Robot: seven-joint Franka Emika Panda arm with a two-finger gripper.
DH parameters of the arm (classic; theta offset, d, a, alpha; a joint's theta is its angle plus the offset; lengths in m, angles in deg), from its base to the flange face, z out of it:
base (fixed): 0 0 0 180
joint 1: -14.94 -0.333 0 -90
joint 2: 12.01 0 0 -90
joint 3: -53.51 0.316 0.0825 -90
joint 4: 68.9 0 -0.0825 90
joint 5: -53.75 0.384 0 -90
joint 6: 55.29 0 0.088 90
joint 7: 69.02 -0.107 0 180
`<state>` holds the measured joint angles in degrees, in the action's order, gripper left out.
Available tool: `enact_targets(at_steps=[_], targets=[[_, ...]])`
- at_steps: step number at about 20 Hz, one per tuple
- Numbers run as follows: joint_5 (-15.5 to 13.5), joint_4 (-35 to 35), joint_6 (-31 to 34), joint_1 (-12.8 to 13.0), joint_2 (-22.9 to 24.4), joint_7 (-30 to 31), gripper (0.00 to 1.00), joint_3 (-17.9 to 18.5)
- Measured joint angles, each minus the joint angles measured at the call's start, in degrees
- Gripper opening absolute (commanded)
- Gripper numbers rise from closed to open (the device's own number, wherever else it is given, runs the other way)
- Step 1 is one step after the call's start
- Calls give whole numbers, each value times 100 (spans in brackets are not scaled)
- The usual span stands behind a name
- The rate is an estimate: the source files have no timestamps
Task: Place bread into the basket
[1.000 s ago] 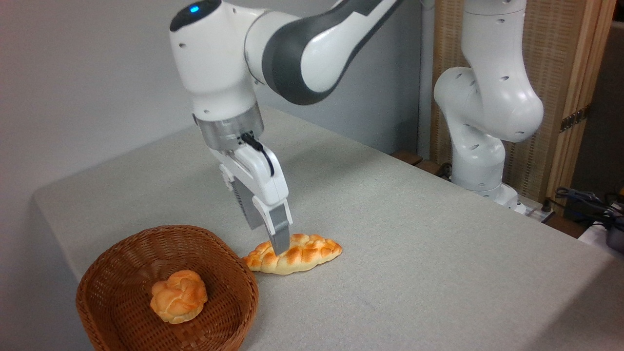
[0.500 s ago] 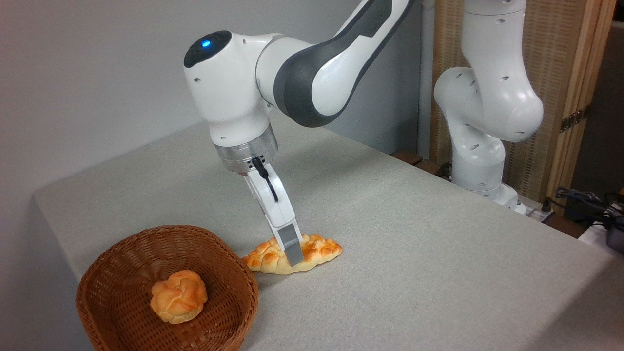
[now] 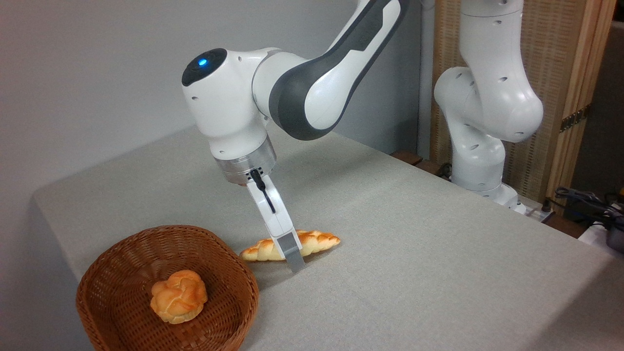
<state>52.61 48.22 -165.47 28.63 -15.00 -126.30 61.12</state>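
Just right of the basket (image 3: 234,278), the tool (image 3: 291,253) has come down over the bread (image 3: 314,240), which now looks tipped onto its edge on the counter (image 3: 414,253). One finger hides the other, so I cannot tell whether it pinches the loaf; the lift into the basket is probably still to come.

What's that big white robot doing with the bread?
The white robot arm has its pincer down at the long braided golden loaf lying on the grey table. One finger stands in front of the loaf's middle, its tip at the tabletop; the other is hidden, so I can't tell whether the pincer is gripping. The loaf lies just right of the round brown wicker basket, not in it. A small round orange bun already sits inside.
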Motion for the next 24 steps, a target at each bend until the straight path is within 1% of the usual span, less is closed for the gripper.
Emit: enact_targets(at_steps=[1,3,4,8,24], targets=[[0,0,0,2,0,0,79,0],[0,0,-1,3,0,0,36,0],[0,0,-1,3,0,0,27,0],[0,0,-3,3,0,-120,26,0],[0,-2,0,18,30,-127,29,-10]])
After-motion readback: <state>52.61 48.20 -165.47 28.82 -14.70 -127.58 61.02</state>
